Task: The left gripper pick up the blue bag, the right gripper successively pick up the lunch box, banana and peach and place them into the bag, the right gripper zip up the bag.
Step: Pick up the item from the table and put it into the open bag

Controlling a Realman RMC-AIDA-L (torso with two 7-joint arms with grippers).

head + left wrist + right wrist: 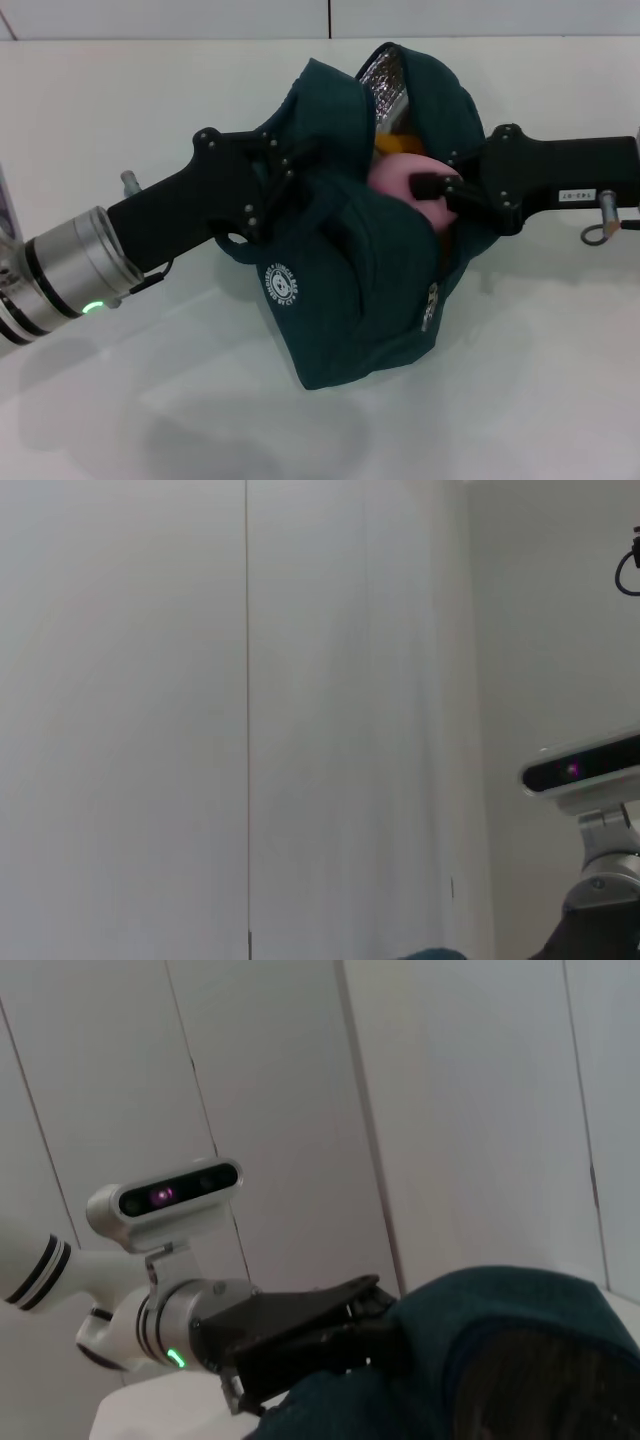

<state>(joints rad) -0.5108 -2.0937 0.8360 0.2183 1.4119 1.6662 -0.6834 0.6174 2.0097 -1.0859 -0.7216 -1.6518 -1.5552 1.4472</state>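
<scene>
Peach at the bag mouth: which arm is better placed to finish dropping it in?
Right. The right gripper is already at the peach at the blue bag's opening; the left gripper is busy holding the bag.

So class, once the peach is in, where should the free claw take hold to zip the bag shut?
Grip the zip pull hanging on the blue bag, on its side nearer the right gripper. Come from that side: the tab dangles free there, while the left gripper holds the opposite edge. The peach sits in the opening.

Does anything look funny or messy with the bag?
The blue bag sags crumpled and lopsided, hanging from the left gripper. Its mouth gapes, foil lining showing. The peach sits at the opening, not tucked inside. Nothing spilled or torn.
</scene>
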